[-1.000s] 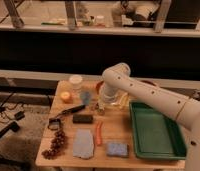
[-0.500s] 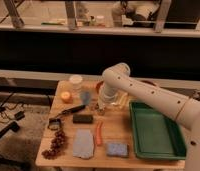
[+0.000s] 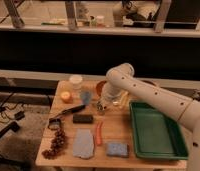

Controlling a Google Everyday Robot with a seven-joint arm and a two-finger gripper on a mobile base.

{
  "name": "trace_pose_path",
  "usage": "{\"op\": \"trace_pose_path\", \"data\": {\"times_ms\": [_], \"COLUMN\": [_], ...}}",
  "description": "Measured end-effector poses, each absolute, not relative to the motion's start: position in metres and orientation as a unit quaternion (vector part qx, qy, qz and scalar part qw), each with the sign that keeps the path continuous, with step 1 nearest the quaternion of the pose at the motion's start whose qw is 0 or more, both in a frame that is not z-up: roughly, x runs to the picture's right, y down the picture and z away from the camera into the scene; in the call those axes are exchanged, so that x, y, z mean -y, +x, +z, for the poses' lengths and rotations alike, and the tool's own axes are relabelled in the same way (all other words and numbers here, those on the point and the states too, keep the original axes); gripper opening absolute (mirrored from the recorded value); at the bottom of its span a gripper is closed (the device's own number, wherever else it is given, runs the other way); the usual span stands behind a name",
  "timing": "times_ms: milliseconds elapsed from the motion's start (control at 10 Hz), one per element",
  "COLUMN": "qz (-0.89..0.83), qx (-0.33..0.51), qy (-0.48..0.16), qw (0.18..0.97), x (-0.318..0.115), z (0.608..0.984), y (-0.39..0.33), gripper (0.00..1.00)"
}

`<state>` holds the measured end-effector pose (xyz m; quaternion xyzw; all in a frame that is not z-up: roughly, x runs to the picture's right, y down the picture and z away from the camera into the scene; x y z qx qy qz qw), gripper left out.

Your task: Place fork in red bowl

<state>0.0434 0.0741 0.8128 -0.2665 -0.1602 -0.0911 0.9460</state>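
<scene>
My white arm reaches in from the right, and its gripper points down at the table, just in front of the red bowl. The bowl is orange-red and the arm covers part of it. The gripper is shut, and a slim silvery bit at its tips looks like the fork, held low over the wood. Most of the fork is hidden by the fingers. No other silver fork lies on the table.
A green tray fills the right side. Pale cream utensils lie beside the arm. Left of the gripper are a blue-grey object, an orange fruit, a white cup and a black-handled tool. In front lie a black block, an orange stick, a grey cloth and a blue sponge.
The gripper has shifted slightly above the table; otherwise the arm and the objects stay where they were.
</scene>
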Motion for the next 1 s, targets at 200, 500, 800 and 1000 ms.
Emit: {"op": "trace_pose_path", "data": {"times_ms": [200,500,800,1000], "qz": [-0.073,-0.058,-0.048,-0.039], "qx": [0.153,0.141,0.130,0.121], "qy": [-0.264,-0.257,-0.250,-0.243], "qw": [0.950,0.954,0.958,0.962], "x": [-0.072,-0.066,-0.056,-0.044], "z": [0.815,0.818,0.826,0.836], "y": [0.058,0.077,0.090,0.104], "gripper": [0.14,0.14,0.14,0.14]}}
